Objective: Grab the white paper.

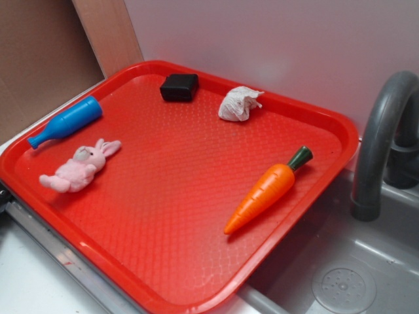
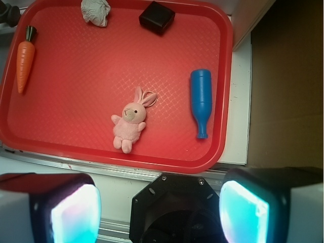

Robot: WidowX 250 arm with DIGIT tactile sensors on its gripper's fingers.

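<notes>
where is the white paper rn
The white paper sits near the red tray's far edge in the exterior view, right of the black block, beyond the carrot.

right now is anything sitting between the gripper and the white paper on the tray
Partly. In the wrist view the open gripper sits off the tray's near edge, and the white paper is at the far edge. The pink bunny lies roughly between them, low on the tray, so a raised approach should clear it.

pale wall (image 1: 262,39), brown board (image 1: 39,59), grey sink (image 1: 353,268), grey faucet (image 1: 380,137).
</notes>
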